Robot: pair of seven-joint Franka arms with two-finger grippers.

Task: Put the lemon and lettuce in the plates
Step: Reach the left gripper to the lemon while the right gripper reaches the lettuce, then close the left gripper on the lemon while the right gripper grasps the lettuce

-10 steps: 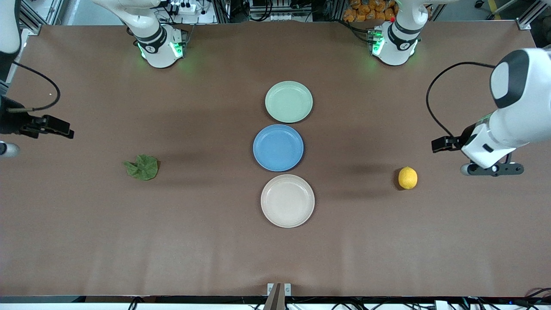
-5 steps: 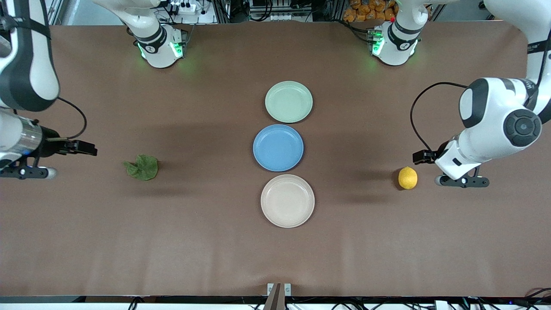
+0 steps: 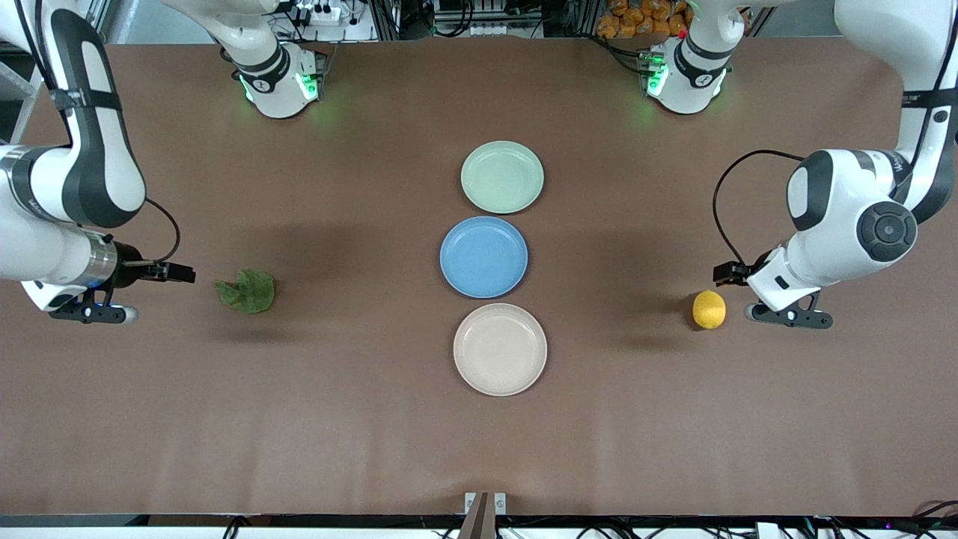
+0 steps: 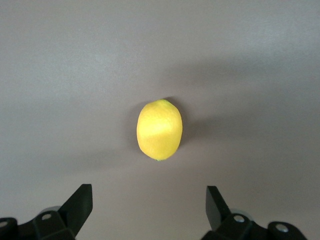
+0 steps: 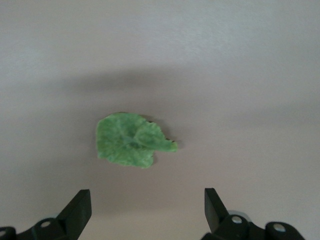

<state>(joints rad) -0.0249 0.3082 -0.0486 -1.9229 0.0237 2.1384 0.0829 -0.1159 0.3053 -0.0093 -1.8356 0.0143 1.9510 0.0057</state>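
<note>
The yellow lemon (image 3: 709,309) lies on the brown table toward the left arm's end. It also shows in the left wrist view (image 4: 159,129). My left gripper (image 3: 787,315) is open and empty (image 4: 149,192), just beside the lemon and apart from it. The dark green lettuce (image 3: 248,291) lies toward the right arm's end and shows in the right wrist view (image 5: 131,139). My right gripper (image 3: 93,312) is open and empty (image 5: 147,197), a short way from the leaf. The mint green plate (image 3: 502,177) and the beige plate (image 3: 500,349) are empty.
A blue plate (image 3: 483,257) sits between the two task plates in a row at the table's middle. The beige plate is nearest the front camera and the mint one nearest the arm bases.
Both arms have swung in from the table's ends. The left gripper has come up beside the lemon and the right gripper has come closer to the lettuce.
</note>
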